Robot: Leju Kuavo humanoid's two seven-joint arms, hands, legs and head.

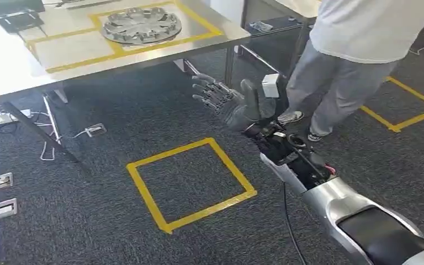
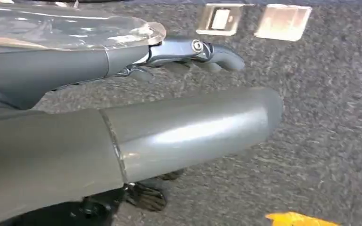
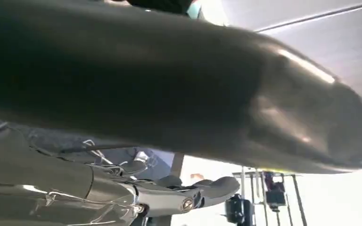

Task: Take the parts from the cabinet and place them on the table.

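A round silver part [image 1: 141, 25] with a ring of notches lies on the grey table [image 1: 11, 66], inside a yellow taped rectangle. My right hand [image 1: 229, 102] is stretched out above the carpet in front of the table's near edge, palm facing sideways, fingers apart, with nothing in it. In the right wrist view that same hand [image 3: 169, 117] has its thick thumb and a dark finger [image 3: 207, 188] extended. My left hand [image 2: 169, 122] hangs over the dark carpet with its thumb and a finger [image 2: 212, 52] straight and holds nothing.
A person [image 1: 353, 66] in a white top and grey trousers stands just right of my right hand. A yellow taped square [image 1: 190, 185] marks the carpet below the hand. Floor sockets [image 1: 1, 182] and loose cables [image 1: 47, 149] lie at the left, by the table legs.
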